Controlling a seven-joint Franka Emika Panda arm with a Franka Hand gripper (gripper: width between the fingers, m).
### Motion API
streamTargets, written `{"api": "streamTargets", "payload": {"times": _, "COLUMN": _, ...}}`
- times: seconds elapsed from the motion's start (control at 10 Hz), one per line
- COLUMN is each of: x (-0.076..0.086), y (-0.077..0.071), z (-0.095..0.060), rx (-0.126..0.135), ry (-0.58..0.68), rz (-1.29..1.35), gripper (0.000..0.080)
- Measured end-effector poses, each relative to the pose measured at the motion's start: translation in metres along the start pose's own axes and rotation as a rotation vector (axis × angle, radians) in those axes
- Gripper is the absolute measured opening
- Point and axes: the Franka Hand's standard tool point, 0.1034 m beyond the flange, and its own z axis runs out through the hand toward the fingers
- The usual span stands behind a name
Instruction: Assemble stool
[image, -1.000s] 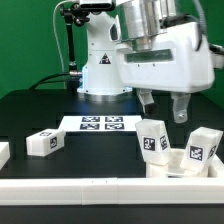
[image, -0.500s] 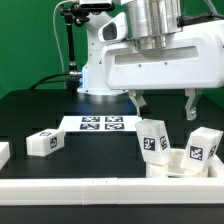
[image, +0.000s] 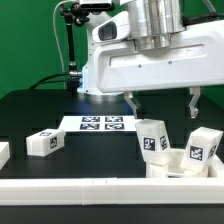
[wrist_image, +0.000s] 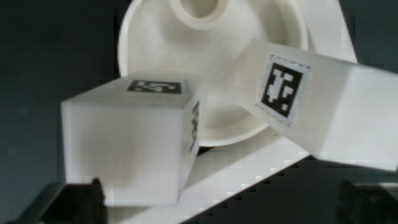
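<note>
The round white seat (image: 184, 166) lies at the exterior view's right, near the front rail. Two white tagged legs stand upright on it, one (image: 153, 139) toward the left and one (image: 203, 147) toward the right. A third leg (image: 44, 142) lies on the black table at the left. My gripper (image: 163, 104) hangs open and empty above the two upright legs, its fingers spread wide. In the wrist view my gripper (wrist_image: 222, 205) looks down on the seat (wrist_image: 196, 60) and both legs, the near one (wrist_image: 134, 140) and the other (wrist_image: 329, 95).
The marker board (image: 100, 124) lies flat in the middle of the table, before the robot base. A long white rail (image: 90, 190) runs along the front edge. Another white piece (image: 3, 152) shows at the left edge.
The gripper fingers have stayed wide open, and the hand has risen a little above the legs. The legs and seat have not moved.
</note>
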Motion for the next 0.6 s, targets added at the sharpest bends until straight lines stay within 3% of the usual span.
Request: {"api": "streamTargets", "payload": {"times": 0.6, "x": -0.0006, "y": 0.006, "z": 0.0012, "rx": -0.018, "ry": 0.004, "rz": -0.547, "gripper": 0.0649}}
